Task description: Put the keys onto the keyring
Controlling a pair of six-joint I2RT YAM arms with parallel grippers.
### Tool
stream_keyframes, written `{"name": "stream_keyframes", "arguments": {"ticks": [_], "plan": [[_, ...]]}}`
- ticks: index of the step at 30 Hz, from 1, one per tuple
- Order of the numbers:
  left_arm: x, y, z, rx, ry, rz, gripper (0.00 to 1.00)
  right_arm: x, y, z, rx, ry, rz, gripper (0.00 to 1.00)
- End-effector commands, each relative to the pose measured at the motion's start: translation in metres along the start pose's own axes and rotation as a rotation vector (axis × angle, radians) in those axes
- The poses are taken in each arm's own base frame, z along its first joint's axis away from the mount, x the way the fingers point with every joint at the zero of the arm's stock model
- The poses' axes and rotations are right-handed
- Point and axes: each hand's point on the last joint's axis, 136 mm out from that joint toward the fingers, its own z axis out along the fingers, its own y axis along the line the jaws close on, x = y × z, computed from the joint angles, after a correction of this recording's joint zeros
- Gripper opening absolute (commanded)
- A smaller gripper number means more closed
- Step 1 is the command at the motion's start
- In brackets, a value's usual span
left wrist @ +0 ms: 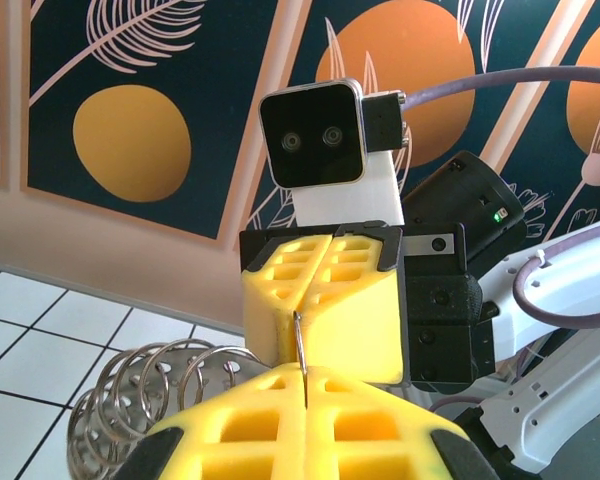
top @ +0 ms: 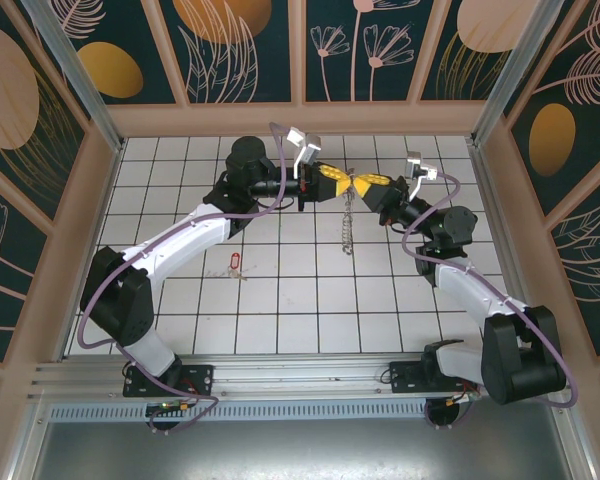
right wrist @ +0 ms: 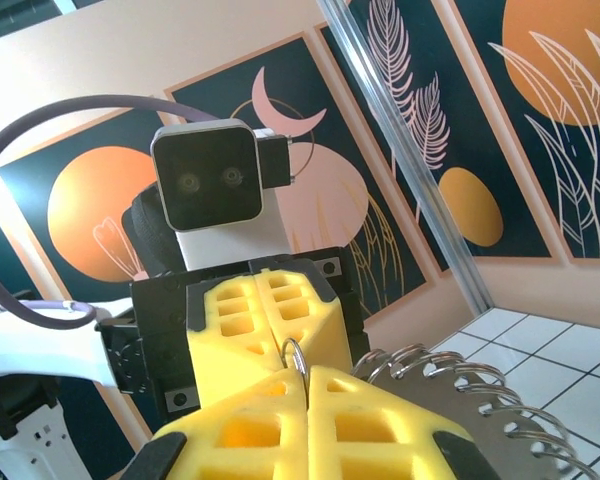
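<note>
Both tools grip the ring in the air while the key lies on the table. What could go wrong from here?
1. The left tool and right tool pinch the same thin wire of the keyring, tip to tip; an uneven pull may bend it or let it slip.
2. The key lies on the table, to the left, and no tool is free; releasing one side may set the dangling ring swinging.

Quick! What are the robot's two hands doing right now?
The left gripper is closed, holding the keyring.
The right gripper is closed, holding the same keyring from the other side.
</note>
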Motion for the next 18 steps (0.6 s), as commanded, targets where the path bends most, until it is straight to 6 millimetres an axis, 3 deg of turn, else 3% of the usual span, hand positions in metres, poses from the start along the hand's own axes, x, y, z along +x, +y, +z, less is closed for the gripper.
{"name": "stream_keyframes", "arguments": {"ticks": [1, 7, 10, 18], "plan": [[-0.0099, -0.0141, 0.0001, 0.052, -0.021, 0.043, 0.00, -0.0148, 0.0139, 0.0060, -0.048, -0.027, -0.059, 0.00], [-0.0136, -0.0140, 0.0001, 0.049, -0.026, 0.039, 0.00, -0.0138, 0.0138, 0.0063, -0.048, -0.019, -0.063, 0.00], [-0.0159, -0.0145, 0.0000, 0.047, -0.030, 0.043, 0.12, -0.0137, 0.0138, 0.0066, -0.049, -0.016, -0.064, 0.00], [-0.0165, -0.0144, 0.0011, 0.051, -0.030, 0.040, 0.23, -0.0145, 0.0147, 0.0069, -0.051, -0.015, -0.066, 0.00]]}}
